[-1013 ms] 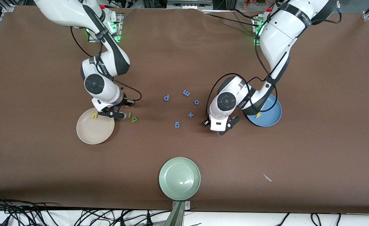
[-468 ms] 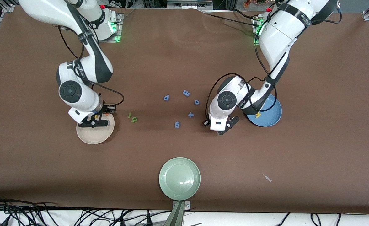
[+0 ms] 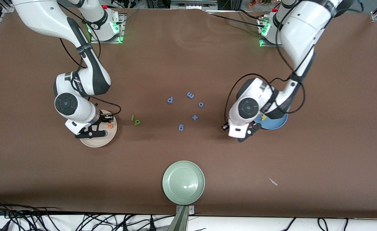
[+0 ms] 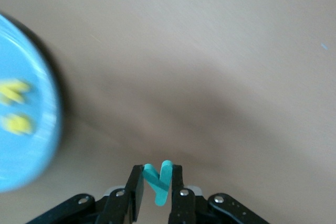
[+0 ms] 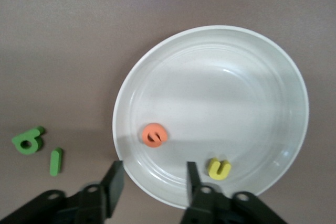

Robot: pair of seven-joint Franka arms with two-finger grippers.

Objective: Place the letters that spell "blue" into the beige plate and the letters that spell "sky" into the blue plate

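Brown tabletop: we are holding our right gripper (image 5: 152,182), fingers spread, over the beige plate (image 5: 273,77), where orange e (image 5: 154,135) and yellow u (image 5: 219,168) lie. Our left gripper (image 4: 156,192) is pinching teal y (image 4: 159,181) beside the blue plate (image 4: 31,145).
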